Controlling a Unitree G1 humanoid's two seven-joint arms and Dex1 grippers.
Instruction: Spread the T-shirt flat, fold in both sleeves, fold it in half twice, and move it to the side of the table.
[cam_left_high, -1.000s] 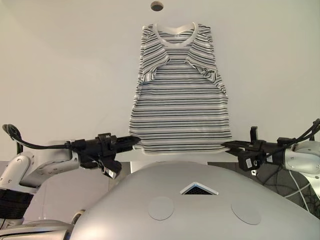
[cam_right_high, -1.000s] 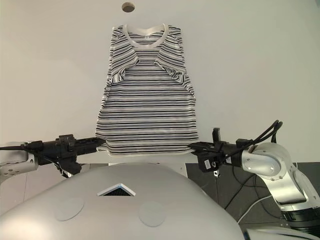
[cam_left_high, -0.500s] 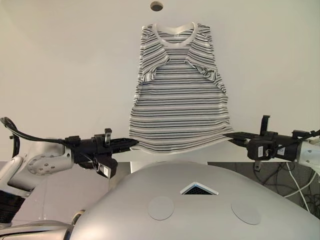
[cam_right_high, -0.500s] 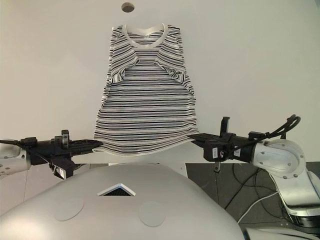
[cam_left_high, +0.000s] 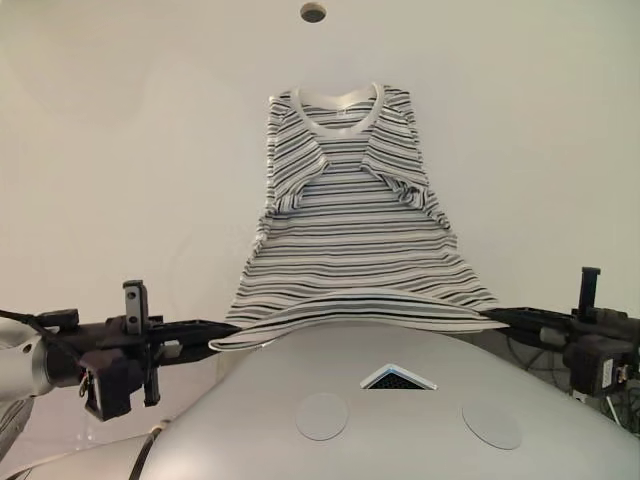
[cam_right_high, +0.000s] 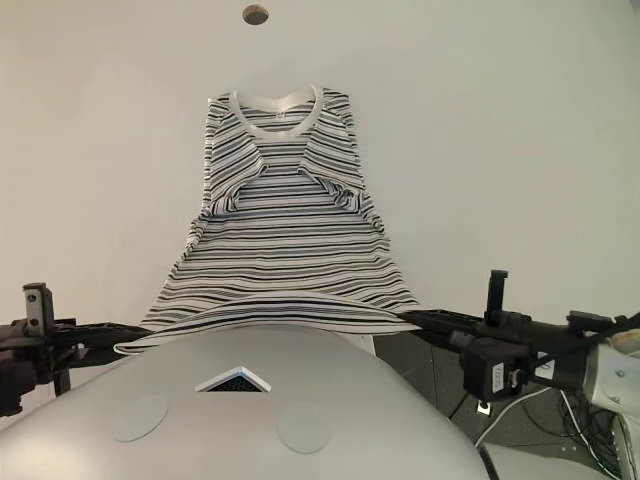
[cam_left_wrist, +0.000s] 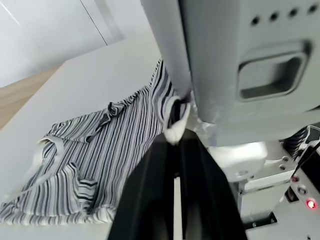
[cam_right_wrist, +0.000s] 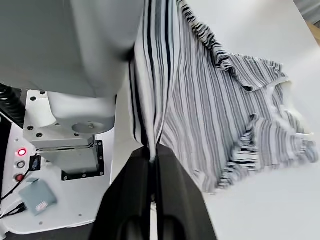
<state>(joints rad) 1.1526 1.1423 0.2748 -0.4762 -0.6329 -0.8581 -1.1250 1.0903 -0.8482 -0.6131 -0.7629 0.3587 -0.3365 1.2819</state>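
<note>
A black-and-white striped T-shirt (cam_left_high: 350, 230) lies on the white table (cam_left_high: 130, 180) with its collar at the far end and both sleeves folded in across the chest. Its near hem is lifted off the table and stretched wide. My left gripper (cam_left_high: 222, 334) is shut on the hem's left corner, and my right gripper (cam_left_high: 492, 318) is shut on the right corner. In the left wrist view the fingers (cam_left_wrist: 172, 145) pinch the striped fabric (cam_left_wrist: 100, 165). In the right wrist view the fingers (cam_right_wrist: 151, 152) clamp the hem, with the T-shirt (cam_right_wrist: 225, 100) sloping down to the table beyond.
A small round hole sits in the table past the collar. Bare tabletop extends on both sides of the shirt. The table's near edge runs close behind the lifted hem.
Both grippers have pulled the hem up and toward me while spreading apart. The whole shirt has slid closer along the table.
</note>
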